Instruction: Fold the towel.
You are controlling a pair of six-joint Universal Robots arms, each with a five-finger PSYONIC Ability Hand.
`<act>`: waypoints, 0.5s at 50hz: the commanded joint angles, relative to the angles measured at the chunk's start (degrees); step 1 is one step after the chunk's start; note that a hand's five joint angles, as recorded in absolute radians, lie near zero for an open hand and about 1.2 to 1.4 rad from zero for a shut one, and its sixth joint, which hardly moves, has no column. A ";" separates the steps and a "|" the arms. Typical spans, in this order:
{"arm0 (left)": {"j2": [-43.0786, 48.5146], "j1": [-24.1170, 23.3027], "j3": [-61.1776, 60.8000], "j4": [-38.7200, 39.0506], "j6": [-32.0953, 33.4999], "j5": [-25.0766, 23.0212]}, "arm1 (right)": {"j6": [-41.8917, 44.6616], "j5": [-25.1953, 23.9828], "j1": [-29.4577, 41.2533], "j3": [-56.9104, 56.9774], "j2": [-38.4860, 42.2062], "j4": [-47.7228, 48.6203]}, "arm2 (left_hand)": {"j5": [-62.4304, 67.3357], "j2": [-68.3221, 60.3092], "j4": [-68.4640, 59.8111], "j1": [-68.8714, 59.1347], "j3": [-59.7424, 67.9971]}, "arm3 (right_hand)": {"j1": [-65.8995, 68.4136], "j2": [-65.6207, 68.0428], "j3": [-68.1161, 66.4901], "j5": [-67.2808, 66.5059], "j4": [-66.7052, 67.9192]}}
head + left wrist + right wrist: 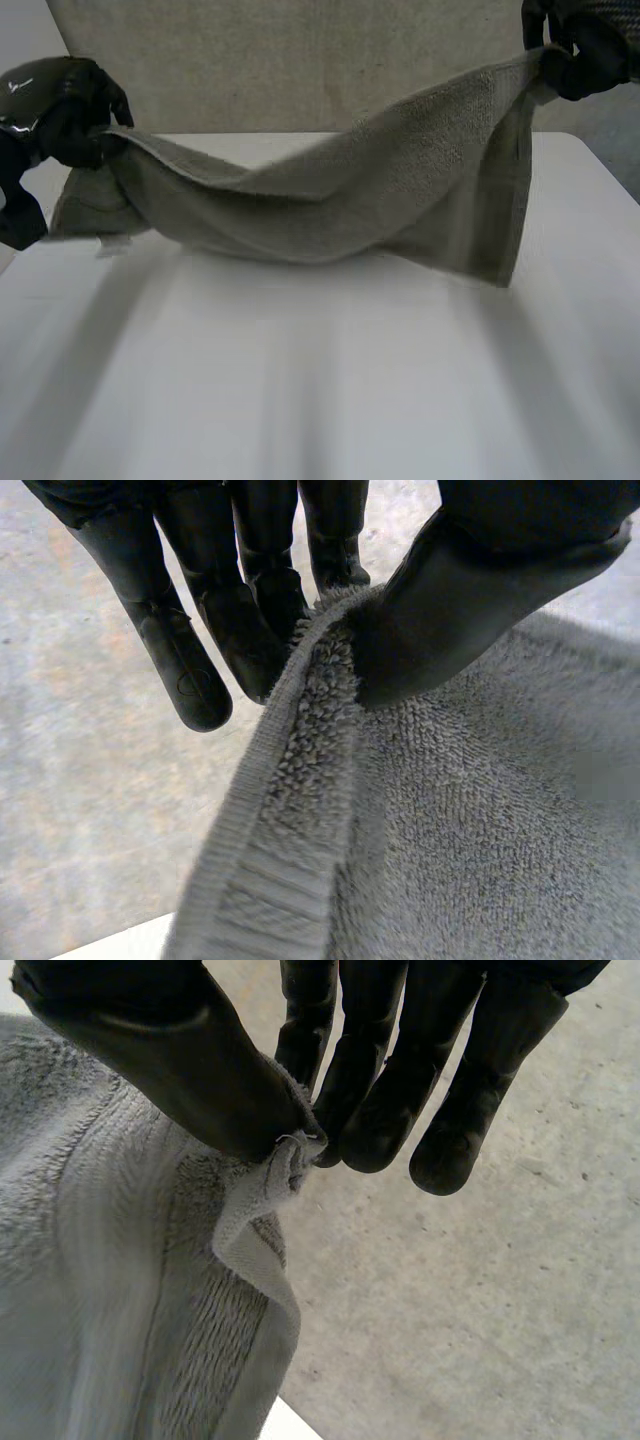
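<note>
A grey-green towel [400, 190] hangs stretched between my two hands above the white table [320, 380], sagging in the middle with its lowest folds clear of the tabletop. My left hand [75, 115] is shut on the towel's left corner, thumb pinching the hem against the fingers [250, 620]; the towel [420, 820] drops away from that pinch. My right hand [585, 55] is higher, shut on the right corner, thumb [180, 1060] pressing the hem against the fingers. From that pinch the towel [120, 1290] hangs down.
The table's front half is bare white surface. A beige wall or panel [280, 60] stands behind the table. Grey concrete floor [480, 1300] lies beyond the table's edge on both sides.
</note>
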State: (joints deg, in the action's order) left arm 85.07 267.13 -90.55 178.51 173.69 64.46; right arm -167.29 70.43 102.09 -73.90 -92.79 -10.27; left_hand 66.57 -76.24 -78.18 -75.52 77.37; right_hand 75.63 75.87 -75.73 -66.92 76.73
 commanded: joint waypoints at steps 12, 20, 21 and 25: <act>26.99 -0.73 15.06 0.08 0.68 -2.24 | 4.51 1.37 5.39 11.64 25.87 -0.54 | 3.43 -3.76 -1.82 -4.48 2.63 | 4.37 4.13 -4.27 -3.08 3.27; 41.75 -3.46 44.85 -0.01 0.51 3.39 | 5.57 10.60 7.51 40.08 40.30 -0.54 | 3.43 -3.76 -1.82 -4.48 2.63 | 4.37 4.13 -4.27 -3.08 3.27; 43.41 -4.24 51.46 0.08 0.25 5.48 | 5.48 11.83 7.51 47.02 42.32 -0.54 | 3.43 -3.76 -1.82 -4.48 2.63 | 4.37 4.13 -4.27 -3.08 3.27; 44.83 -5.21 62.17 0.34 -0.02 8.40 | 5.31 13.68 7.51 59.95 45.40 -0.54 | 3.43 -3.76 -1.82 -4.48 2.63 | 4.37 4.13 -4.27 -3.08 3.27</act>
State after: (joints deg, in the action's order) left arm 127.69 263.84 -46.48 178.49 174.19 67.17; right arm -161.67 80.33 109.78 -35.59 -52.88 -10.80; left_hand 66.57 -76.44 -78.19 -75.71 77.56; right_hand 75.89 75.86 -75.76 -66.93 76.76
